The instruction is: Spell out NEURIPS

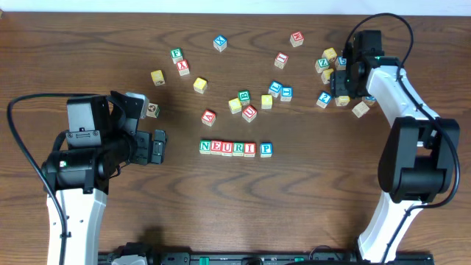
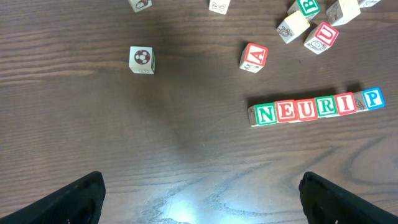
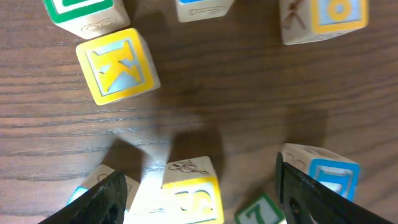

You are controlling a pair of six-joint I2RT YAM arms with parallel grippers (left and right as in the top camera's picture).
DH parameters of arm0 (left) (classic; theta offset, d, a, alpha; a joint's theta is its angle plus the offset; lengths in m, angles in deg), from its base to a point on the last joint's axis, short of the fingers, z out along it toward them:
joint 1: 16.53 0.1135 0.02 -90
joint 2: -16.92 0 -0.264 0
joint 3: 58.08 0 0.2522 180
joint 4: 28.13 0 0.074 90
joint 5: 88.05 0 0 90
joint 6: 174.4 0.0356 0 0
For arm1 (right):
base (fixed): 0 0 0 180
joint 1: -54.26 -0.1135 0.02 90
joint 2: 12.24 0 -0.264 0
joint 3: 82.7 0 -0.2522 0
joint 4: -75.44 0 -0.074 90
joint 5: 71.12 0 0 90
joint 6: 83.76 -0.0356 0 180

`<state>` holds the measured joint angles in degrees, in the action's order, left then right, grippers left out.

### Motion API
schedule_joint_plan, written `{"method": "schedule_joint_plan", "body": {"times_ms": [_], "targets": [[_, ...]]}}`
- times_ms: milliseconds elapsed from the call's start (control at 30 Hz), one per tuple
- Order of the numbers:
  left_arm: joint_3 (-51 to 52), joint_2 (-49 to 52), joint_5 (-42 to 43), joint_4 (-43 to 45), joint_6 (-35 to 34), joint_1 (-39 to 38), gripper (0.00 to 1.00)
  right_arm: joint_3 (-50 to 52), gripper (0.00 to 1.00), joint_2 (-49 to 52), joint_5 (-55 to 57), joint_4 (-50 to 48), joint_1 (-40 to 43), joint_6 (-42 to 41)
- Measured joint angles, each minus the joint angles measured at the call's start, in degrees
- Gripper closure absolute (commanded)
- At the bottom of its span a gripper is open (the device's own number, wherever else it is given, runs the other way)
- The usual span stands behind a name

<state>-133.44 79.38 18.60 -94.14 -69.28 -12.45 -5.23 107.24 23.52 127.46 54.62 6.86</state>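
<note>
Nearest in, the left gripper (image 1: 160, 146) hangs over bare table (image 1: 88, 44) just left of the word, fingers (image 2: 78, 199) spread wide and nothing between them. It looks parked, out of this play.

Next out is the row (image 1: 235, 148), laid flat at mid-table and reading N, E, U, R, I, with the P (image 1: 266, 149) closing the right end a shade off the line. Six down, one to go, so I'd say the step in hand is fetching the S.

Past the row, loose cubes (image 1: 250, 112) lie scattered and well apart from the word.

Farthest out, on the right, the right gripper (image 1: 341, 79) is over a tight cluster (image 1: 329, 55) of cubes. From its wrist the fingers (image 3: 102, 199) stand apart, straddling a yellow-bordered cube (image 3: 186, 183) without clamping it; there is clear table on one side. The letter on it curves like an S, but the frame edge cuts it off, so I can't call it.

If it is the S, the next move needs a clean squeeze without nudging the neighbours crowding in, then a carry across to the spot just right of the P.

The cubes are small wooden blocks with pale faces and bold coloured borders — green on the N, blue on the P, reds and a green between.
</note>
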Motion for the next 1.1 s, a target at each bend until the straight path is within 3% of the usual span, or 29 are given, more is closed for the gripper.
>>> {"method": "schedule_joint_plan", "body": {"times_ms": [333, 833, 1100], "targets": [[0.00, 0.00, 0.00, -0.02, 0.00, 0.00, 0.02, 0.00, 0.41, 0.11, -0.31, 0.39, -1.18, -0.20], [0.00, 0.00, 0.00, -0.02, 0.00, 0.00, 0.02, 0.00, 0.42, 0.15, 0.72, 0.94, -1.09, -0.22], [0.00, 0.00, 0.00, -0.02, 0.00, 0.00, 0.02, 0.02, 0.48, 2.01, 0.74, 0.26, -0.94, -0.26]]}}
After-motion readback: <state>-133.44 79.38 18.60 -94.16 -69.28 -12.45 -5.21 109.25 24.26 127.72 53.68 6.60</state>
